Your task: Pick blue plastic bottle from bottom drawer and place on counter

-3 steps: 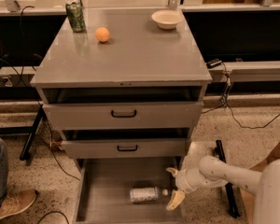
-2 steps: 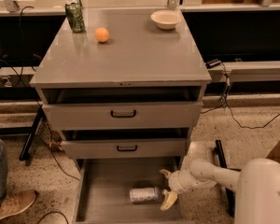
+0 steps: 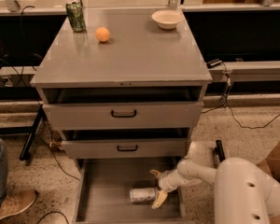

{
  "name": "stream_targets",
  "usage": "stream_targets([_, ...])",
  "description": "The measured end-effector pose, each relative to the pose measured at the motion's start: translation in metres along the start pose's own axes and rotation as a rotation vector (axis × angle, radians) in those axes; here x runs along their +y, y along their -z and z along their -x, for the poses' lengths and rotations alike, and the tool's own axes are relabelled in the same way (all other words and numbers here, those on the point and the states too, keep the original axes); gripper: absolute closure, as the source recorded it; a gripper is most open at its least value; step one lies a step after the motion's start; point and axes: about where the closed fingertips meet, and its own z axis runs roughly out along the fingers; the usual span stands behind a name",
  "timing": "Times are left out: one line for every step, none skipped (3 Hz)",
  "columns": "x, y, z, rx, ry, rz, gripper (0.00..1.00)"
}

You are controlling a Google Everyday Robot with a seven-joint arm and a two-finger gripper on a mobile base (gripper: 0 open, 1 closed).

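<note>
The blue plastic bottle (image 3: 143, 195) lies on its side on the floor of the open bottom drawer (image 3: 102, 190), near its middle right. My gripper (image 3: 157, 186) is down in the drawer at the bottle's right end, open, with one finger behind the bottle and one in front of it. My white arm reaches in from the lower right. The grey counter (image 3: 130, 50) on top of the cabinet is above.
On the counter stand a green patterned can (image 3: 75, 16) at the back left, an orange (image 3: 102, 34) beside it and a white bowl (image 3: 166, 18) at the back right. The two upper drawers stand slightly open. A person's leg and shoe (image 3: 9, 204) are at the left.
My gripper has moved down and left into the drawer toward the bottle's right end, and my arm has come further into view. The bottle has not moved.
</note>
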Motion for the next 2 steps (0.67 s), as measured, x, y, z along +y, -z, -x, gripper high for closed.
stream_targets([-0.006,-0.025,-0.005,0.003,-0.003,0.011,0.0])
stream_targets([-0.006,-0.042,-0.011,0.007,-0.017,0.023,0.08])
